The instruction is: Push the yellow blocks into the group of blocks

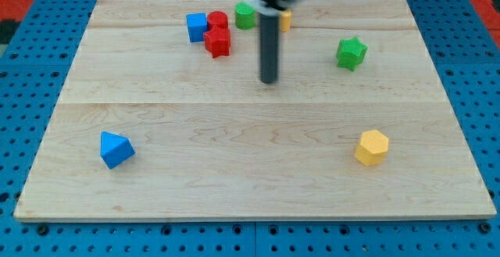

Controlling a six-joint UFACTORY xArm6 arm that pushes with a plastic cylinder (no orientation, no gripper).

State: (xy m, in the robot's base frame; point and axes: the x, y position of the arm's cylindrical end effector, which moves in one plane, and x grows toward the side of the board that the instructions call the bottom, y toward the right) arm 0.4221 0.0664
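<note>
Wooden board [250, 179] carries a yellow hexagonal block [372, 148], well apart from my tip [269, 80]; no claw shows.

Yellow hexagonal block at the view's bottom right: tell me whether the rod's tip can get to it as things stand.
Probably yes: bare wooden board lies between my tip and the yellow hexagonal block; the green star-shaped block sits off that line.

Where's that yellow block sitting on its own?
The yellow hexagonal block lies alone near the board's bottom right in the camera view, below the green star block, far from my tip.
</note>
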